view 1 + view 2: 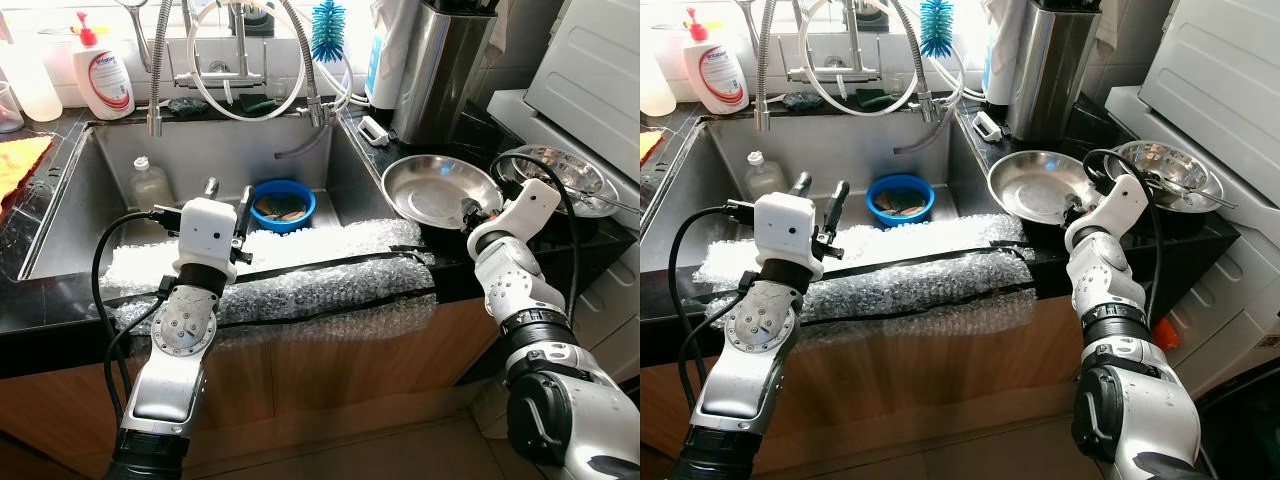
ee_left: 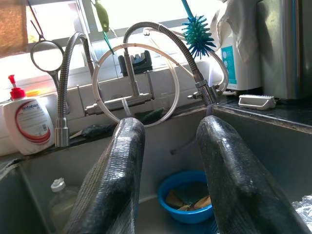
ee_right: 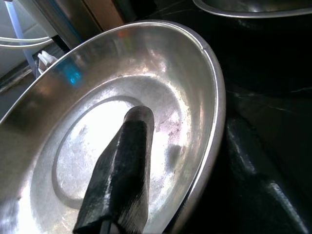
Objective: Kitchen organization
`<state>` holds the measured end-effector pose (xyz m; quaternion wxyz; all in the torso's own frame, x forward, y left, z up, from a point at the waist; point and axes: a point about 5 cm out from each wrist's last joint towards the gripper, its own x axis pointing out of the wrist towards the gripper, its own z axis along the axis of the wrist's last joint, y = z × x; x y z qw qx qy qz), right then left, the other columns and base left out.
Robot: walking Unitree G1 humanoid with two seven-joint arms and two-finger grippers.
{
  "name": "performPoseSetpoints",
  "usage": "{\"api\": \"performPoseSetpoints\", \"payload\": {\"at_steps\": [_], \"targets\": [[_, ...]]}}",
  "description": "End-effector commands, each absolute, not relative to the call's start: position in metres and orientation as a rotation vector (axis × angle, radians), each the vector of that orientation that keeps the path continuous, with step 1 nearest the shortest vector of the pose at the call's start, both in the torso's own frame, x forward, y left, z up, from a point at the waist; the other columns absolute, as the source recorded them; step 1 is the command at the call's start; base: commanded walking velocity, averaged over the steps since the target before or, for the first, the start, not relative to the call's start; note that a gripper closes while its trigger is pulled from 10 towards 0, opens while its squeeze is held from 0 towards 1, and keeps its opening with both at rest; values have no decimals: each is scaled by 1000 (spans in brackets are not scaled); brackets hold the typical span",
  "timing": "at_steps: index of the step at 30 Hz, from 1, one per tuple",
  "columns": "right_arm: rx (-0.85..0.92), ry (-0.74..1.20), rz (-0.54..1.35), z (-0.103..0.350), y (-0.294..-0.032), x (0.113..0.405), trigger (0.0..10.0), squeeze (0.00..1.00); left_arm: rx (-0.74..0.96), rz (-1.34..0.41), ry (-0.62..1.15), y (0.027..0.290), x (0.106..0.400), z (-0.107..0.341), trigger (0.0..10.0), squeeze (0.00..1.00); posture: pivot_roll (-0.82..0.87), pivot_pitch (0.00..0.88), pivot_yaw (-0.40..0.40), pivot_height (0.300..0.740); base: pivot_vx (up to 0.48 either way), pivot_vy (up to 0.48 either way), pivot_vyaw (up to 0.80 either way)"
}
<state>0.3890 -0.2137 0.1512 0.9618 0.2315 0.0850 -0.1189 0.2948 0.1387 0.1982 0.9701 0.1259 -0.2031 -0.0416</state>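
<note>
A wide steel bowl (image 1: 440, 190) sits on the black counter to the right of the sink (image 1: 120, 150). My right gripper (image 1: 472, 212) is at its near rim and stands open. One finger (image 3: 124, 161) is inside the bowl and the other (image 3: 253, 165) is outside, below the rim. Inside the sink are a small blue bowl (image 1: 283, 203) with sponges and scouring pads and a clear plastic bottle (image 1: 148, 182). My left gripper (image 1: 228, 195) hovers open over the sink's front half, pointing at the taps, with nothing between its fingers.
Bubble wrap (image 1: 300, 270) covers the sink's front edge. A second steel bowl (image 1: 560, 170) stands further right on the counter. A tall steel canister (image 1: 445, 70), a blue brush (image 1: 327, 28), taps and a soap bottle (image 1: 103, 75) line the back. A white appliance (image 1: 590, 60) rises at the far right.
</note>
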Motion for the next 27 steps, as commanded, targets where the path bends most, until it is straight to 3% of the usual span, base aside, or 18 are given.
{"api": "performPoseSetpoints", "payload": {"at_steps": [1, 7, 23, 24, 25, 26, 27], "targets": [[467, 161, -234, 154, -209, 391, 0, 0, 279, -102, -430, 134, 293, 200, 10000, 0, 41, 0, -91, 740, 0, 0, 0], [384, 98, -231, 157, -205, 389, 0, 0, 285, -107, -436, 132, 292, 200, 10000, 0, 40, 0, -88, 740, 0, 0, 0], [452, -257, -298, 189, -214, 380, 0, 0, 310, -78, -516, 131, 292, 217, 10000, 0, 39, 0, -74, 740, 0, 0, 0], [454, -278, -293, 192, -213, 379, 902, 0, 304, -76, -521, 131, 293, 218, 10000, 0, 42, 0, -73, 740, 0, 0, 0], [456, -290, -289, 193, -212, 379, 902, 0, 300, -74, -524, 131, 293, 219, 10000, 0, 42, 0, -73, 740, 0, 0, 0], [460, -308, -282, 195, -211, 379, 6353, 0, 291, -71, -527, 131, 293, 221, 10000, 0, 43, 0, -73, 740, 0, 0, 0], [471, -335, -267, 199, -210, 379, 10000, 0, 274, -66, -527, 131, 294, 222, 10000, 0, 46, 0, -73, 740, 0, 0, 0]]}}
